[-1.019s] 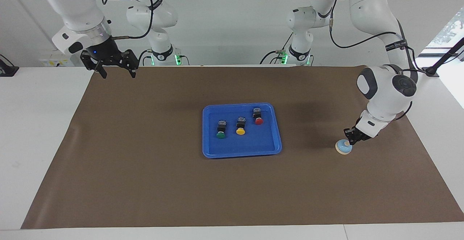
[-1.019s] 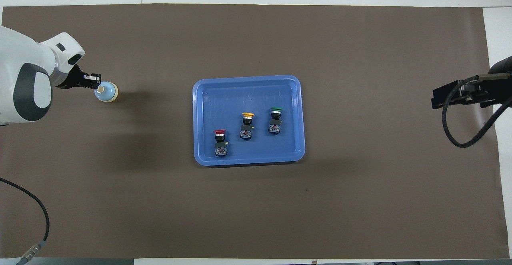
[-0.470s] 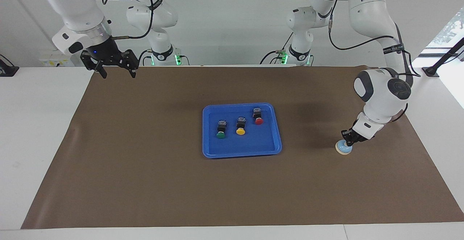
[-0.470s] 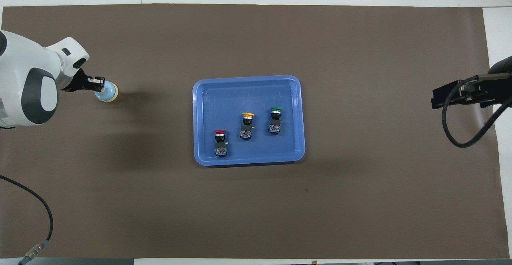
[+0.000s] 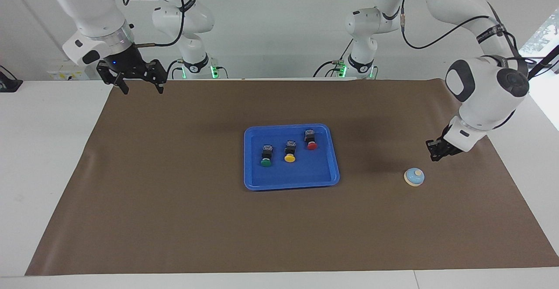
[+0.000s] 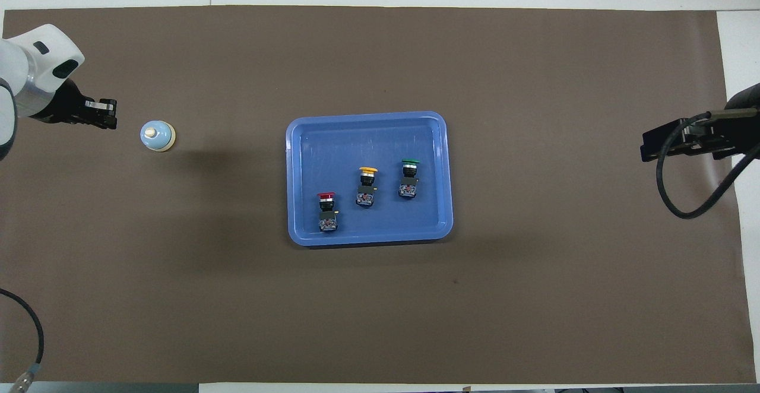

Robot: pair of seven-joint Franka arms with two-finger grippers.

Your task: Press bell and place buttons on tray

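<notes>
The blue tray [image 5: 323,175] [image 6: 303,227] lies at the middle of the brown mat. In it lie the green button [image 5: 266,155] [image 6: 409,177], the yellow button [image 5: 289,151] [image 6: 366,186] and the red button [image 5: 311,139] [image 6: 326,210]. The light-blue bell [image 5: 414,177] [image 6: 157,136] stands on the mat toward the left arm's end, its cream knob showing. My left gripper [image 5: 434,153] [image 6: 108,114] is shut and empty, raised in the air beside the bell and clear of it. My right gripper [image 5: 139,84] [image 6: 665,143] is open and waits over the mat's edge at the right arm's end.
The brown mat [image 5: 174,219] covers most of the white table. A black cable [image 6: 689,197] hangs from the right arm over the mat's end. The arm bases [image 5: 362,62] stand at the robots' edge of the table.
My left gripper was down on the bell's knob half a second ago. It has lifted off and drawn back toward the left arm's end. The bell stays in place.
</notes>
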